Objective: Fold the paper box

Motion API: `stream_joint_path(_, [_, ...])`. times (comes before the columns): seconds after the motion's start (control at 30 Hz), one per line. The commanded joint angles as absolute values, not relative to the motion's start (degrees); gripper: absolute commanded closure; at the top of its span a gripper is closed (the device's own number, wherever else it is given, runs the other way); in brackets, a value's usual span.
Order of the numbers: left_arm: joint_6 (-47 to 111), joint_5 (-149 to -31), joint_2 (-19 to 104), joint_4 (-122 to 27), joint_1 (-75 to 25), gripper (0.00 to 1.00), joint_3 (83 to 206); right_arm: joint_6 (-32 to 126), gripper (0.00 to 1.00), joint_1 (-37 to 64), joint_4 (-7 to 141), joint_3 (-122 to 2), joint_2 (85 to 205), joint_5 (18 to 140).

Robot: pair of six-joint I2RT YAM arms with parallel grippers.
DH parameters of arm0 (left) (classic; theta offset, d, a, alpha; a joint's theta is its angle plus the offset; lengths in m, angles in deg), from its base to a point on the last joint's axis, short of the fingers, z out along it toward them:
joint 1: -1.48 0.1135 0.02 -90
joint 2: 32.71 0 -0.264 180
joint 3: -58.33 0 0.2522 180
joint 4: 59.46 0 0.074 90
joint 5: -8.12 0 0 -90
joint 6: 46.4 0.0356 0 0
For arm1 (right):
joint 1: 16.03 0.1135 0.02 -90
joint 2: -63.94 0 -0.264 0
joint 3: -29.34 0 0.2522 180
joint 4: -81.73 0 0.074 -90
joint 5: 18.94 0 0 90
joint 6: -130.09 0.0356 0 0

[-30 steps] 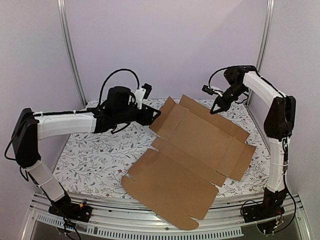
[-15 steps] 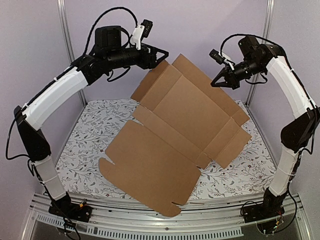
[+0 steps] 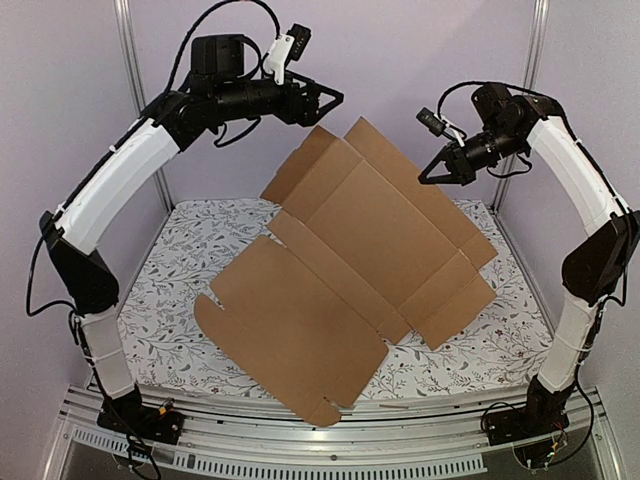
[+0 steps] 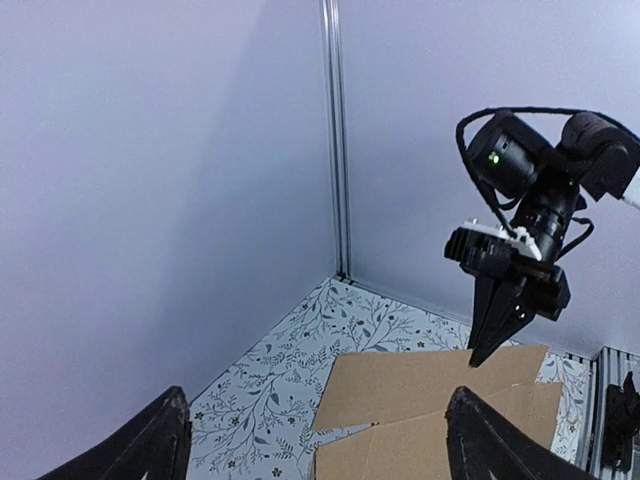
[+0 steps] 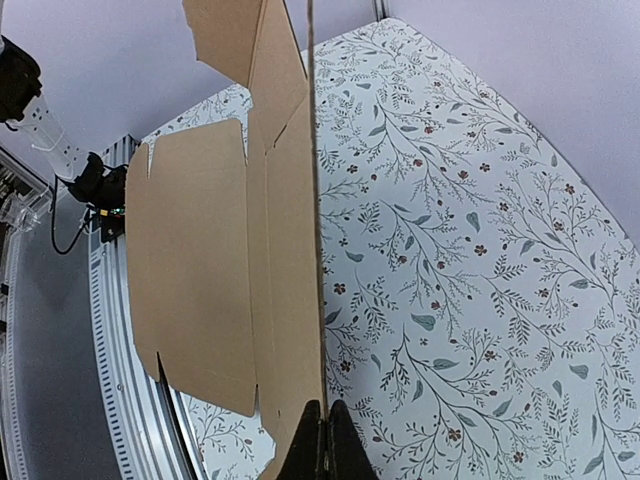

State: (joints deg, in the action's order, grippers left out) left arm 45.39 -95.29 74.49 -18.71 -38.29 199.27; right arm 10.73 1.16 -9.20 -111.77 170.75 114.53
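Paper box (image 3: pixel 350 250) tilted up from the floral table (image 3: pixel 170 290): my right gripper (image 3: pixel 430 176) pinches its far edge, while my left gripper (image 3: pixel 332 108) hangs wide open above it.

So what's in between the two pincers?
The raised edge of the paper box. In the left wrist view it lies between the open left pincer and the right pincer, which pinches it.

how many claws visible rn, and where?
2. Left claw: open, above the paper box's far-left corner. Right claw: shut on its far edge, holding that side raised.
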Motion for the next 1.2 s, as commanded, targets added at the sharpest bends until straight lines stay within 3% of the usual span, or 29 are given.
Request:
stream_joint_path(0.0, [47.18,-100.12,83.61,-8.95,-38.21,0.12,215.98,12.43,1.00,1.03,-22.21,-110.14,168.31,116.81])
stream_joint_path(0.53, [53.55,-92.91,92.88,-8.48,-44.93,0.10,219.05,13.63,1.00,1.02,-19.31,-105.38,165.70,116.22])
stream_joint_path(0.87, [55.69,-92.60,90.99,-6.85,-48.11,0.33,216.81,17.24,1.00,1.01,-15.58,-103.63,164.84,114.92])
stream_joint_path(1.17, [50.64,-93.37,88.93,-6.77,-49.26,0.41,212.70,19.58,1.00,1.02,-13.80,-103.66,164.78,114.46])
